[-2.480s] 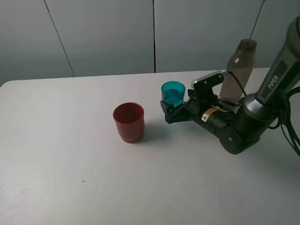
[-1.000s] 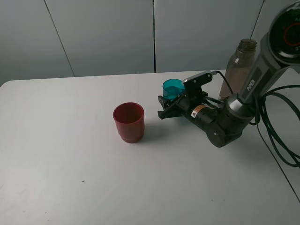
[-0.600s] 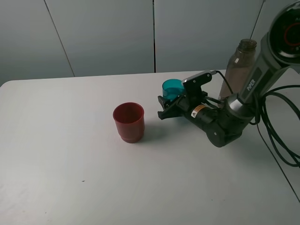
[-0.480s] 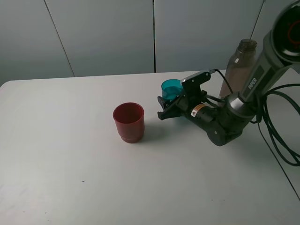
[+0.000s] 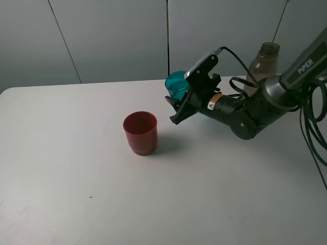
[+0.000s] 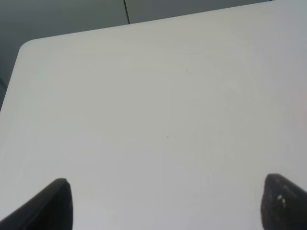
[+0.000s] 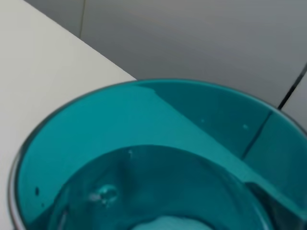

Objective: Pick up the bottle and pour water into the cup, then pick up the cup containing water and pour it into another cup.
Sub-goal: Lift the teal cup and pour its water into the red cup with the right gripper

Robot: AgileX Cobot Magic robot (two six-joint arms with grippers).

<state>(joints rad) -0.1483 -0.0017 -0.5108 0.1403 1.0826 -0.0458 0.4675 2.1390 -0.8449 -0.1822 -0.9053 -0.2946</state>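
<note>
Your right wrist view shows water inside the teal tumbler point(image 7: 144, 143); the high view cannot. The right gripper point(image 5: 176, 102), clamped on it, holds it above the table near the red cup point(image 5: 140, 132), arm stretched low.

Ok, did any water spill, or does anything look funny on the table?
No spill that I can see. The teal cup only leans because the right gripper holds it up off the table. The red cup and the bottle stand upright.
</note>
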